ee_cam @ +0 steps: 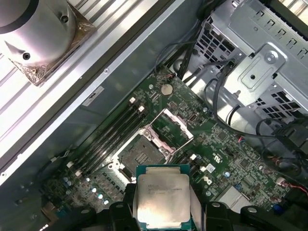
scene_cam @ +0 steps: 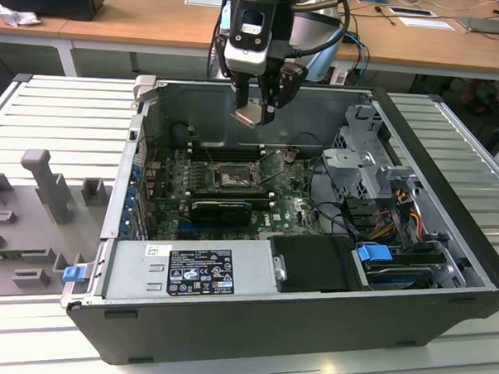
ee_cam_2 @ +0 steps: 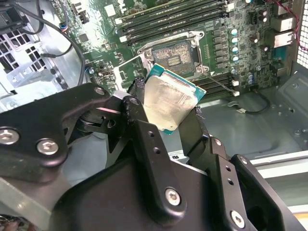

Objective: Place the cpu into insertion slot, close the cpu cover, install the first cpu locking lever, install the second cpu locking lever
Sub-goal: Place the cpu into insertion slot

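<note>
Up over the open computer case (scene_cam: 310, 326) the gripper (scene_cam: 254, 114) hangs above the green board (scene_cam: 292, 202), and it has the cpu (scene_cam: 248, 116) clamped between its two black fingers, well clear of everything below. In the second wrist view the chip (ee_cam_2: 168, 98) sits tilted in that grip, its pale metal top facing the camera, with a finger (ee_cam_2: 136, 98) pressed against its edge on either side. The first wrist view looks straight down past the cpu (ee_cam: 162, 199). The insertion slot (ee_cam: 139, 155) lies beyond it, uncovered, with its dark centre showing and nothing seated in it. The cpu cover (ee_cam: 170, 129) stands swung up from one edge of the socket. Long black memory slots (ee_cam: 113, 132) run alongside the socket. In the exterior view the slot (scene_cam: 231, 179) sits below the gripper, with a black finned card (scene_cam: 222, 209) just beside it and the grey power supply (scene_cam: 188, 271) along the case's near wall.
</note>
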`<state>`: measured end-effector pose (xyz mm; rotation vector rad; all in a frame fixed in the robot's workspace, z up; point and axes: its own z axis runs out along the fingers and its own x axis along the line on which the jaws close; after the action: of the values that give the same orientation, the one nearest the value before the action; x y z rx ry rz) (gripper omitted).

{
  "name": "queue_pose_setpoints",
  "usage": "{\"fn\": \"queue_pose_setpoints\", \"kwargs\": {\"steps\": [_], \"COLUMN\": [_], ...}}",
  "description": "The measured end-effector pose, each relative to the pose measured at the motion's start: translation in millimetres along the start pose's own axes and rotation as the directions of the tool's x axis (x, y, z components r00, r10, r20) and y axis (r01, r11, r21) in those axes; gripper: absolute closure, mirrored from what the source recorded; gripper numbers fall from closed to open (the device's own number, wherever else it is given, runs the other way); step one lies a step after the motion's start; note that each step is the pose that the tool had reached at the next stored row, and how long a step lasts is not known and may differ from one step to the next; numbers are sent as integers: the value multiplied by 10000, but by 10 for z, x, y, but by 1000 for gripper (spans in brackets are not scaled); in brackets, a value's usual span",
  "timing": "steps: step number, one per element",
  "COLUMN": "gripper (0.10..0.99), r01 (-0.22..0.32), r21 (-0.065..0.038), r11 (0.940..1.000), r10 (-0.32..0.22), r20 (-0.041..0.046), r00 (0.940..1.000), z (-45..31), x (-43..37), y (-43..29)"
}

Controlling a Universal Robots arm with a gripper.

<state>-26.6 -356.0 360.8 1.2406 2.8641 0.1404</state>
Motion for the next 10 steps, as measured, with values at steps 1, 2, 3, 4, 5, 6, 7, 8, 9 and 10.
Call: {"fn": "queue_pose_setpoints", "kwargs": {"steps": [1,2,3,4,5,6,7,8,9,10], "gripper": [561,561,561,561,561,561,561,561,561,561], "r01": [-39,-85,-128,-187,-229,-295,-336,-402,-448,-501], "r21": [-1,-2,-3,-4,-5,-7,-8,-9,-9,-10], "r11": [10000,10000,9999,9998,9997,9996,9994,9992,9990,9987], "r10": [39,85,128,187,229,295,336,403,448,501], "r20": [4,7,11,17,20,26,29,36,40,46], "r00": [10000,10000,9999,9998,9997,9996,9994,9992,9990,9987], "z": [0,0,0,0,0,1,2,3,5,7], "x": [0,0,0,0,0,0,0,0,0,0], "y": [0,0,0,0,0,0,0,0,0,0]}}
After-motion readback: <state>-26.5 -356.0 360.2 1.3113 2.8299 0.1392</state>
